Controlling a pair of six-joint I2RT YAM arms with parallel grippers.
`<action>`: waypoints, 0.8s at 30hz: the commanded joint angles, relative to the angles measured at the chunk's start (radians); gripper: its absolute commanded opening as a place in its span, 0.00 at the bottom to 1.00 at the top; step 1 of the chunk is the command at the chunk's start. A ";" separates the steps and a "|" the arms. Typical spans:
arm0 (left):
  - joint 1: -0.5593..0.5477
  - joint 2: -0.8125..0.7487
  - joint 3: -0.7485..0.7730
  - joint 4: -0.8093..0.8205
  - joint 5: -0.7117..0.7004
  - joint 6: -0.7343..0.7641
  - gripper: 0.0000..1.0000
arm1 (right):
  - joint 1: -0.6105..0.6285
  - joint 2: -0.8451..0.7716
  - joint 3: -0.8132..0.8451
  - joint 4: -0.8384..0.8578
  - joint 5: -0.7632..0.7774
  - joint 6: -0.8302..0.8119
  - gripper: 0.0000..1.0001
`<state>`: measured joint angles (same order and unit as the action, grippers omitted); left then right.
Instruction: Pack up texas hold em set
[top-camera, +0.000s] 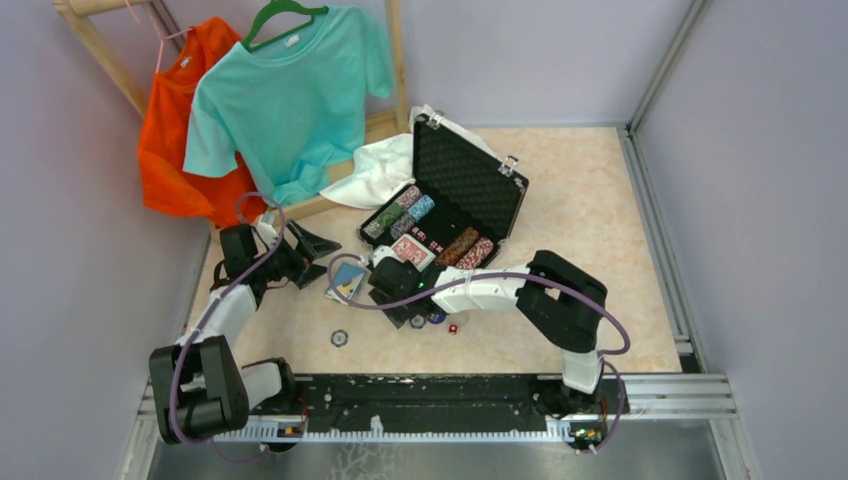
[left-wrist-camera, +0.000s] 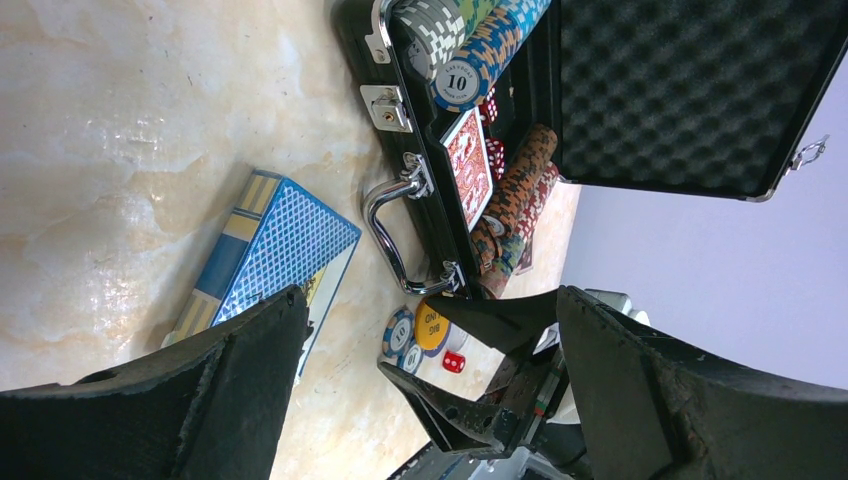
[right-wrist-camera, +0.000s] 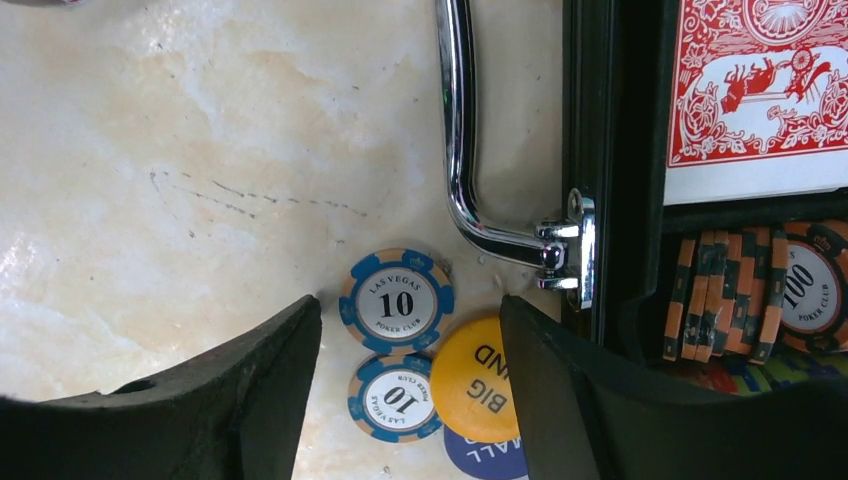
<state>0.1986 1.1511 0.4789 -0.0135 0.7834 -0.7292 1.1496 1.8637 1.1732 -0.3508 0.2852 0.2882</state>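
On tabletop, right claw seemingly straddles chips beside case edge

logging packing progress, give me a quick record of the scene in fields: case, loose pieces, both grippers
case: black case open, lid up; chip rows and red deck inside
loose on table: blue deck, two blue 10 chips, yellow big blind button, red die, lone chip
left gripper: open, empty, near the blue deck
right gripper: open, empty, over the blue 10 chips by the case handle
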 joint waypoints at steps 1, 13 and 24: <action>0.006 0.010 -0.009 0.032 0.022 -0.001 0.99 | -0.007 -0.037 -0.021 0.052 -0.031 0.020 0.66; 0.006 0.011 -0.010 0.036 0.028 -0.002 0.99 | 0.011 -0.034 -0.034 0.047 -0.025 0.032 0.47; 0.006 0.008 -0.009 0.038 0.033 -0.004 0.99 | 0.020 -0.052 0.005 0.020 -0.002 0.031 0.41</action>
<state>0.1986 1.1576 0.4778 -0.0013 0.7971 -0.7326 1.1587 1.8557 1.1397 -0.2932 0.2611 0.3168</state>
